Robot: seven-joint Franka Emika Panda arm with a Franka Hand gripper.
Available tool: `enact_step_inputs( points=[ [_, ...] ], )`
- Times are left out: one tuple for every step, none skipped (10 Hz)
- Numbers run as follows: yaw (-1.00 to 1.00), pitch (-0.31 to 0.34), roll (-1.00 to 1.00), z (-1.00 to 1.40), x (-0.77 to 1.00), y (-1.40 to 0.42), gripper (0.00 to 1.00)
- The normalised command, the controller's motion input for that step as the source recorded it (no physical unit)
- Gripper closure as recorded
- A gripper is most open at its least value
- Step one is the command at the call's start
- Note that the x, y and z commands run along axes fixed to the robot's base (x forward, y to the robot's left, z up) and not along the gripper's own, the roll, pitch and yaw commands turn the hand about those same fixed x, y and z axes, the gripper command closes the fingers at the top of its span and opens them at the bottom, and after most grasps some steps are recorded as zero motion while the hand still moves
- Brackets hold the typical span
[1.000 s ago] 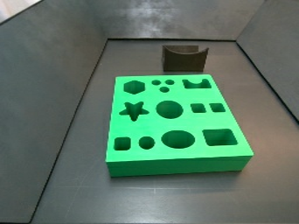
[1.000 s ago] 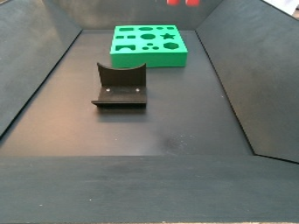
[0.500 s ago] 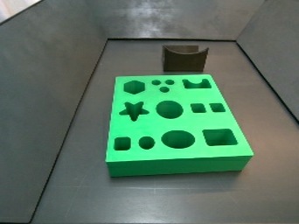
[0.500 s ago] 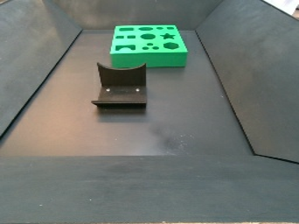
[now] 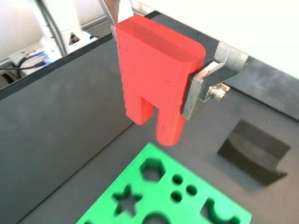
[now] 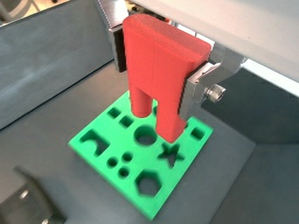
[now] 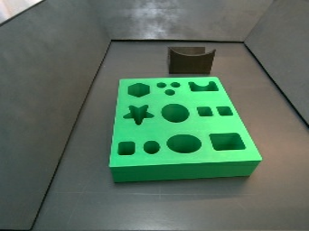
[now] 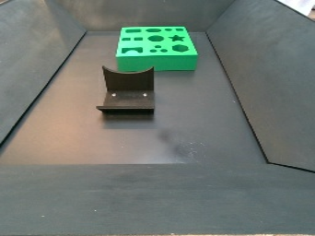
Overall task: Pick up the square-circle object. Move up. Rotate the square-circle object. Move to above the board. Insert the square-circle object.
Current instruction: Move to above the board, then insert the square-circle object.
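Two legs of the square-circle object (image 6: 162, 74), clenched in the tool (image 6: 162, 66), hang high above the board (image 6: 135, 153); side views no longer show them, insertion pending.

A dark grey surface (image 7: 72, 194) carried the green board (image 7: 182, 126) near its middle and the fixture (image 7: 191, 59) by one edge; the hand (image 6: 158, 66) was above them.

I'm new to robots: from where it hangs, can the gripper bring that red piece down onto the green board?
Probably yes. The gripper holds the square-circle object legs-down above the board, with nothing between them.
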Motion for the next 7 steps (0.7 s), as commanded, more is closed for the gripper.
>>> enact_step_inputs(
  points=[
    [0.01, 0.121, 0.06, 0.09, 0.16, -0.44, 1.0],
    [0.01, 0.109, 0.07, 0.06, 0.12, -0.27, 1.0],
    [0.01, 0.097, 0.07, 0.05, 0.09, -0.17, 1.0],
    [0.28, -0.099, 0.18, -0.87, -0.01, -0.68, 1.0],
    [0.32, -0.124, 0.16, -0.83, -0.01, -0.68, 1.0],
    [0.34, -0.11, 0.18, -0.85, -0.05, -0.61, 1.0],
    [0.32, -0.124, 0.14, -0.88, -0.08, -0.54, 1.0]
  ],
)
